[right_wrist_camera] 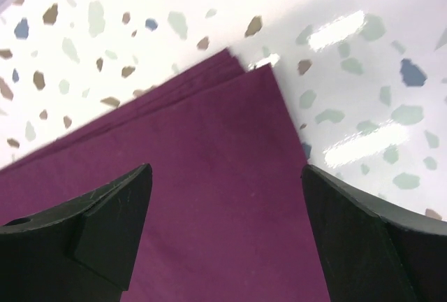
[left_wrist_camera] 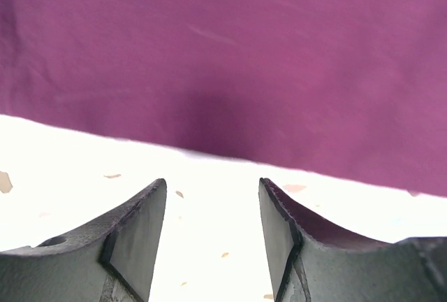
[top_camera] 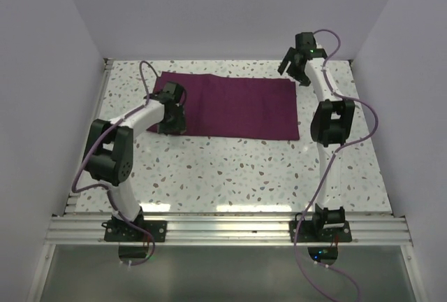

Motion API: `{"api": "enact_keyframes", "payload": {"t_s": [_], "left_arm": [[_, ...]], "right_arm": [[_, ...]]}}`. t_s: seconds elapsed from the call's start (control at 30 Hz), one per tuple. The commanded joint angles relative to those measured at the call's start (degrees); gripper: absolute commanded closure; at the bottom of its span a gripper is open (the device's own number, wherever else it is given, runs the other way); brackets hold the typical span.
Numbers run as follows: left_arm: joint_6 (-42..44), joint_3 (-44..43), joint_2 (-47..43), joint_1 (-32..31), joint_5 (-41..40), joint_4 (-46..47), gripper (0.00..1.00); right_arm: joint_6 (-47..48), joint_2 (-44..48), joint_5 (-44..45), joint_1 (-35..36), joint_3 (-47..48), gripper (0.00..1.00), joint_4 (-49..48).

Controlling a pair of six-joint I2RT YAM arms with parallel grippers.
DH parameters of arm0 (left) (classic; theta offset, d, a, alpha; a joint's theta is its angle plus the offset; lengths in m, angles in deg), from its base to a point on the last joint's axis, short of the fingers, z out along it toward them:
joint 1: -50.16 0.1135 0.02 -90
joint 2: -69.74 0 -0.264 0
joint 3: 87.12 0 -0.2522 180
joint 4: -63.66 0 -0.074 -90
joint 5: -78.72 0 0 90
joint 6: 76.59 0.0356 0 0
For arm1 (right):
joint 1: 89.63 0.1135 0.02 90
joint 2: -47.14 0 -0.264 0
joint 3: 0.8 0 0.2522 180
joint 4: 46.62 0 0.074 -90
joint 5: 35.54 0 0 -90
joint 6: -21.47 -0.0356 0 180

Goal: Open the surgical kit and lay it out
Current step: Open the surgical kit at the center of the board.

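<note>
Cloth wrap point(top_camera: 230, 106): dark purple, lying flat as a folded rectangle on the far half of the bench point(top_camera: 244, 176). Stacked layer edges show at its far right corner point(right_wrist_camera: 255, 71) in the right wrist view.
Contents: nothing inside the wrap shows in any view, and no metal lies out on the bench.
Left tool point(top_camera: 170, 121): low, at the wrap's near left corner. Its own camera shows the left tool point(left_wrist_camera: 213, 190) with fingers moderately apart and nothing between them. They point at the wrap's near edge point(left_wrist_camera: 223, 152), with a strip of bare bench in between. Whether it touches the cloth cannot be told from overhead.
Right tool point(top_camera: 296, 71): over the wrap's far right corner. Its own camera shows the right tool point(right_wrist_camera: 227, 173) spread wide and empty, with the purple cloth point(right_wrist_camera: 209, 197) filling the gap between the fingers. It looks raised off the cloth, though the height is hard to judge.
Progress: by my reading, barely begun. No flap is lifted or turned back, and neither tool has hold of any cloth.
Left to do: take a loose corner or edge, unfold each layer outward, then set out whatever is inside.
</note>
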Motion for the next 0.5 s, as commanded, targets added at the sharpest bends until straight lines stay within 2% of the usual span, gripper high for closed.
{"api": "enact_keyframes", "payload": {"t_s": [0.0,0.23,0.27,0.47], "left_arm": [[-1.38,1.38,-6.32,-1.92,0.05,-2.01,0.41],[-3.14,6.66,-12.92,-2.36,-1.63,-3.68,0.41],[-3.32,7.62,-13.27,-2.45,-1.71,-4.03,0.41],[-4.72,9.91,-15.65,-2.54,-2.42,-5.17,0.41]], "right_arm": [[-1.70,0.13,3.93,-2.02,3.15,0.10,-5.01],[-2.49,-6.90,4.02,-3.44,7.99,0.20,-6.87],[-2.66,-7.69,4.02,-3.44,7.90,0.24,-7.57],[-3.28,-10.95,3.14,-3.52,7.90,0.29,-9.07]]}}
